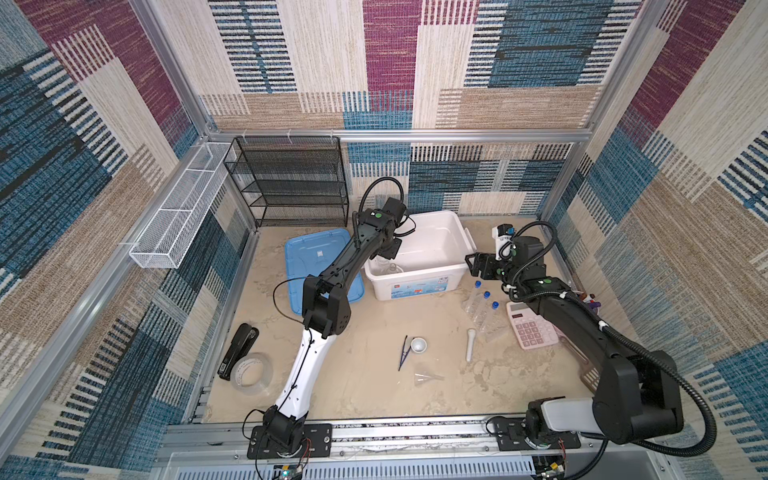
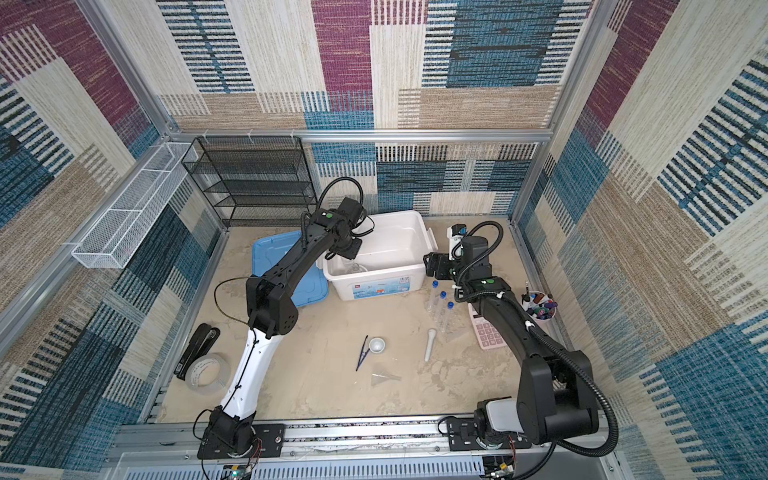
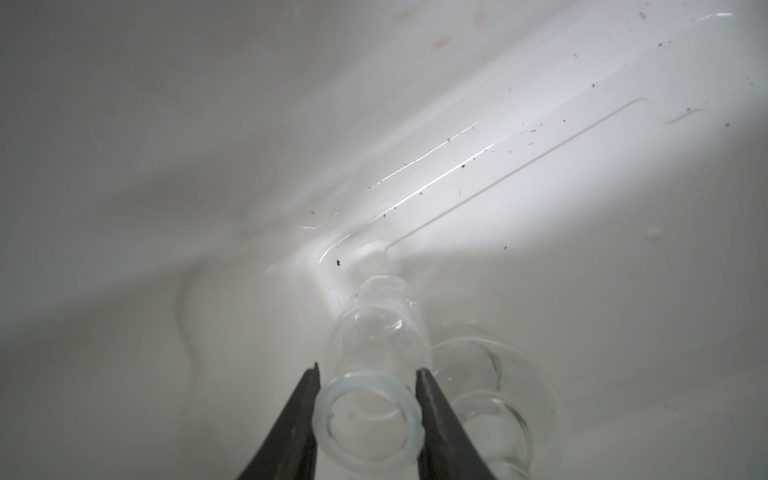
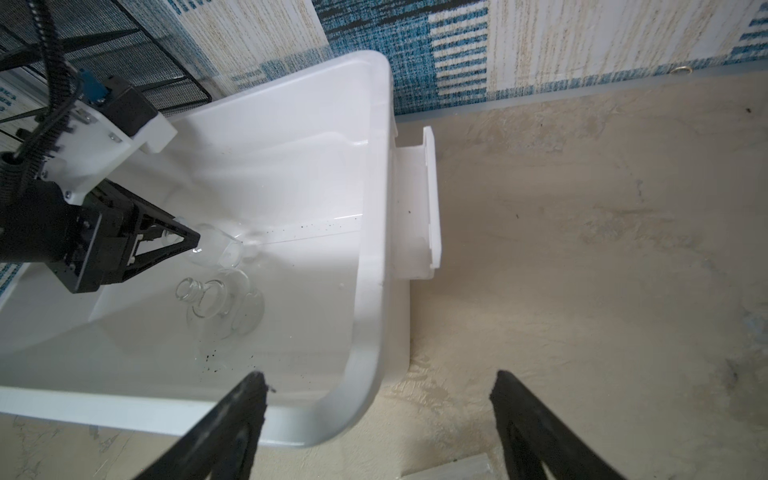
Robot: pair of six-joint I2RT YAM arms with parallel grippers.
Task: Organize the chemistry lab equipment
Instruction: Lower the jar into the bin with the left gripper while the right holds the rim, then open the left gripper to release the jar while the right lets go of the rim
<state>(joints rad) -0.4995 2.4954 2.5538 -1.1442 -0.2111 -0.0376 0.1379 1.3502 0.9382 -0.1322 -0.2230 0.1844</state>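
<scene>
A clear funnel (image 1: 426,378) lies on its side nearest the front edge of the sandy, mottled surface (image 1: 353,374), so transparent that its outline barely shows. Just beyond it, slim dark blue tweezers (image 1: 403,353) lie just beside a small white mortar (image 1: 418,344). A pale, club-shaped pestle (image 1: 470,345) rests apart from them, toward the right edge.

Farther right, three blue-capped test tubes (image 1: 486,305) lean in a clear plastic rack (image 1: 494,330) whose edges are hard to trace.

A glossy white bin (image 1: 386,286) stands at the far edge. The right claw (image 4: 378,382) hovers at its near right corner, spread wide and empty.

Inside the bin, the left claw (image 3: 368,374) is part closed on the thick round lip of a clear glass flask (image 3: 374,340). I cannot tell whether its base is resting on the bin floor. A second narrow-necked glass vessel (image 4: 216,299) stands beside it. In both top views the left arm hides most of the glass.
</scene>
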